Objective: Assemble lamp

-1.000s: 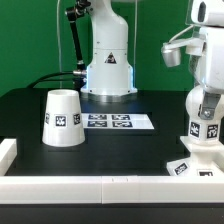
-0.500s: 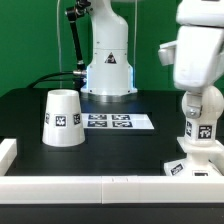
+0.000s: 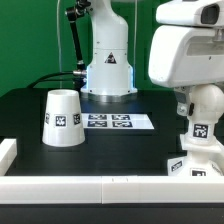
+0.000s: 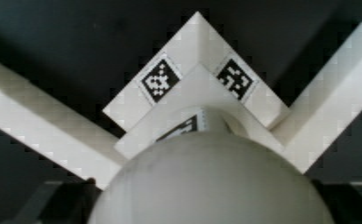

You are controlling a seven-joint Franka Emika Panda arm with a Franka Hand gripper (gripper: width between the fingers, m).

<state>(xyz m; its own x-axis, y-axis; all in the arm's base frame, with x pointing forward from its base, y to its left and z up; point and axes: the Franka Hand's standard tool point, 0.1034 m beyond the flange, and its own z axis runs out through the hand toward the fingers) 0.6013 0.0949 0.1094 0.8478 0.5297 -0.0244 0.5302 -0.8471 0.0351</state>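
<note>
- Lamp in three white parts, none of them joined as a finished lamp at this moment.
- Shade (image 3: 62, 118) stood wide end down on the black table (image 3: 120, 145), toward the exterior view's left, well apart from the other parts; probably parked there to be fitted last.
- Base (image 3: 197, 165) sat at the exterior view's right, near the low white wall (image 3: 100, 186) along the near edge, perhaps pushed there so it could not slide.
- Bulb (image 3: 202, 112) stood upright on the base, round head uppermost, directly below the arm's large white wrist housing (image 3: 190, 45).
- Bulb (image 4: 199, 175) filled the wrist view from above, with a corner of the base (image 4: 199, 75) jutting out beyond it (seated fully or only resting: could not tell).
- Pincer showing only one finger, just below the housing, in the exterior view and not distinguishable in the wrist view; spread or pressed together, could not tell.
- Hung centred over the bulb, likely either to screw it home or to let go of it.
- Marker board (image 3: 112, 122) lay flat on the table, just right of the shade, in front of the robot pedestal (image 3: 108, 60).
- Labels: black-and-white square tags on shade, bulb, base and board; no legible words, and a small dark mark on the pedestal too small to read.
</note>
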